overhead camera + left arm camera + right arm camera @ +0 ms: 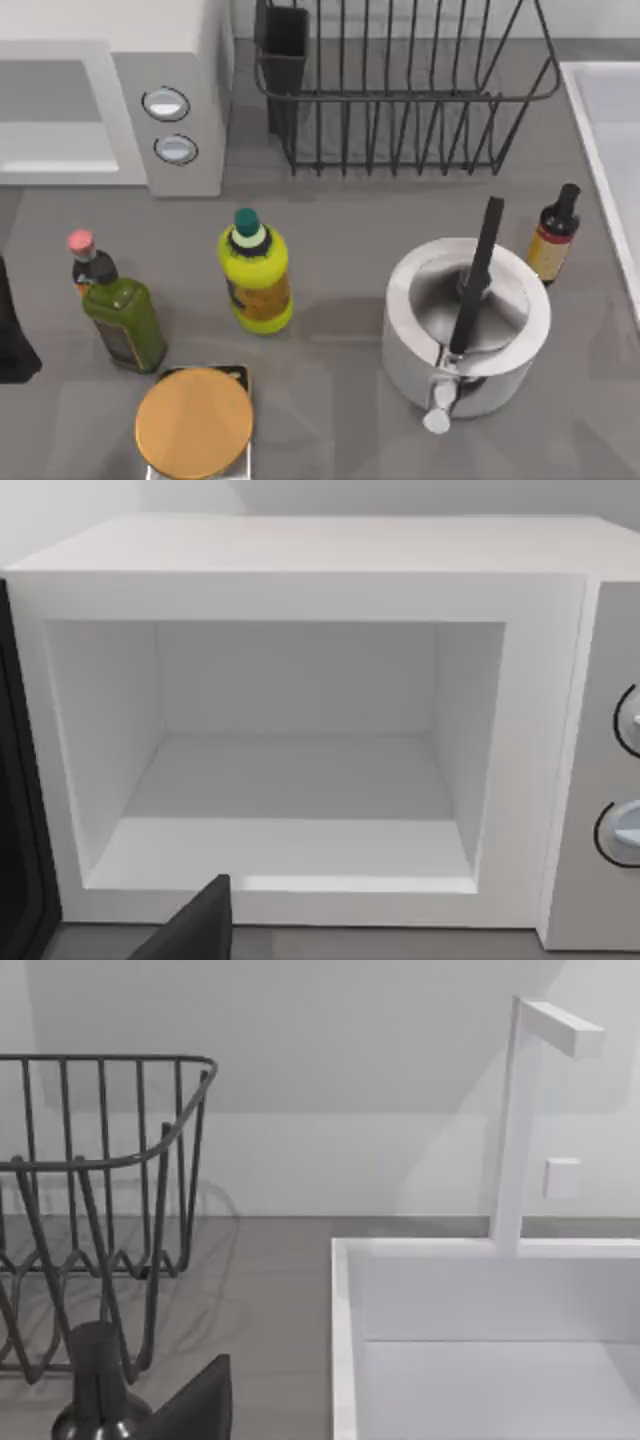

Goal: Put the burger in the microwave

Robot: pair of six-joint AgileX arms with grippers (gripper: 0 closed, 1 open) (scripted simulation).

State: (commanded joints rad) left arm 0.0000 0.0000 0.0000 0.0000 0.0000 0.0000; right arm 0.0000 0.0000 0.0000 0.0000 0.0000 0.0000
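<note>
The microwave (180, 60) stands at the back left of the table, a white box with two round knobs (166, 104) on its side panel. In the left wrist view its cavity (290, 780) is open and faces the camera, and the cavity floor is bare. Its dark door (15, 810) is swung aside. The burger is out of view. A dark part of my left gripper (200, 925) shows just in front of the microwave's sill. A dark part of my right gripper (200, 1405) shows near the rack and the sink.
A black wire rack (400, 90) stands at the back. In front are a green bottle (120, 320), a yellow bottle (257, 275), a small dark bottle (553, 235), a white pot (465, 325) with a black handle, and an orange disc on a square base (195, 422). A white sink (480, 1340) lies at the right.
</note>
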